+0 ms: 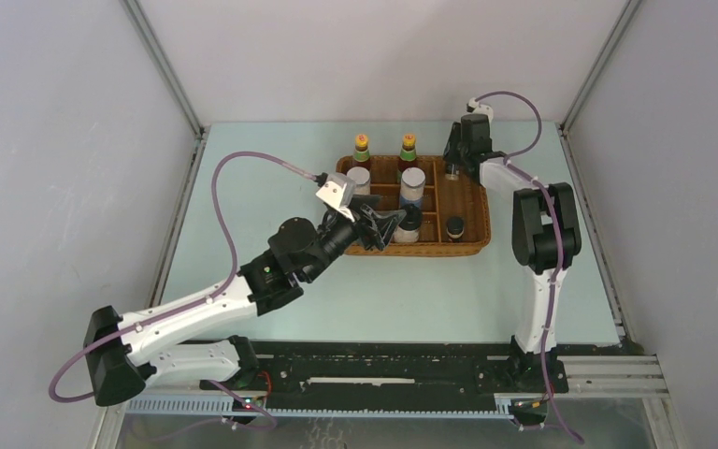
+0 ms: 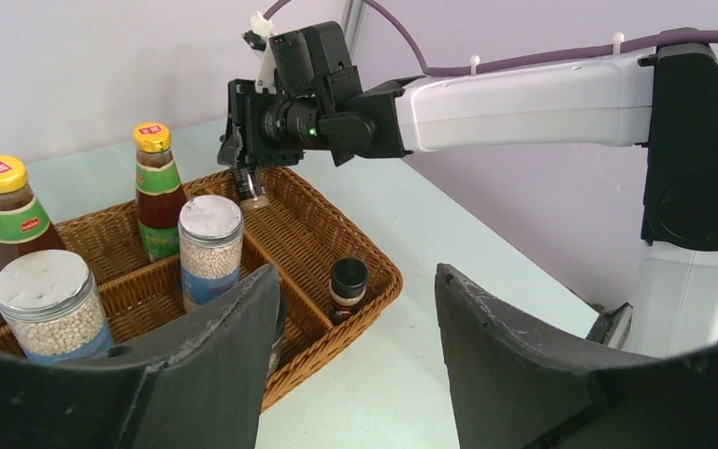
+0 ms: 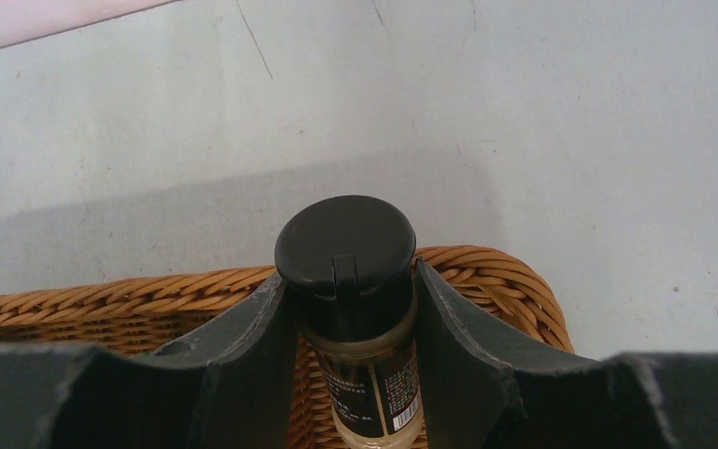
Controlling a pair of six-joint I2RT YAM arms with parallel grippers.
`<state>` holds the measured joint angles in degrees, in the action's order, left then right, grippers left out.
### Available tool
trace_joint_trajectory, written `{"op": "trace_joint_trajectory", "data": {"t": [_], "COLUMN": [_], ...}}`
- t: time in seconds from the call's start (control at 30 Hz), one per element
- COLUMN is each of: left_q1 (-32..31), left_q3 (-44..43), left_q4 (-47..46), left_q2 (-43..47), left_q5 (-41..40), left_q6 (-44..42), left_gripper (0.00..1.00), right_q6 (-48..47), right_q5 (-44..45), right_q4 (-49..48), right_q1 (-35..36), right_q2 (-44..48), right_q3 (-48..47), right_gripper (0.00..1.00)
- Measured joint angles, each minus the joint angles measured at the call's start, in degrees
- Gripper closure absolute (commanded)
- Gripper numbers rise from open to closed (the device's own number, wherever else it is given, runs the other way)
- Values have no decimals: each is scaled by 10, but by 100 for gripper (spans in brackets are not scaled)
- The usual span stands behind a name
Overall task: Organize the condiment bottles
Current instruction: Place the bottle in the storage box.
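Gripping a tiny dark bottle (image 3: 346, 248) just under its cap, the right pincer (image 3: 351, 318) is clamped on it at the far right corner of the tray (image 2: 388, 281). The left pincer (image 2: 355, 290) hangs half open and empty at the tray's near side. Two sauce bottles (image 1: 362, 150), three shakers (image 1: 412, 187) and a second tiny bottle (image 1: 454, 227) stand in the tray's compartments.
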<state>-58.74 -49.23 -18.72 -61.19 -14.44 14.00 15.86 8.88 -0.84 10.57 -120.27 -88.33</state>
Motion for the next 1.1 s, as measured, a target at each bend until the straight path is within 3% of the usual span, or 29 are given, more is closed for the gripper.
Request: {"op": "trace_joint_trajectory", "data": {"t": [0.4, 1.1], "left_q1": [0, 0], "left_q3": [0, 0], "left_q4": [1, 0], "left_q2": [-12, -12], "left_q5": [3, 12], "left_q6": [0, 0], "left_gripper": [33, 33], "right_q6": [9, 12], "right_q5": [-6, -7], "right_q4": [34, 56], "right_q1": [-4, -8], "right_q2": [-21, -21], "right_q3": [-33, -42], "right_gripper": [35, 45]}}
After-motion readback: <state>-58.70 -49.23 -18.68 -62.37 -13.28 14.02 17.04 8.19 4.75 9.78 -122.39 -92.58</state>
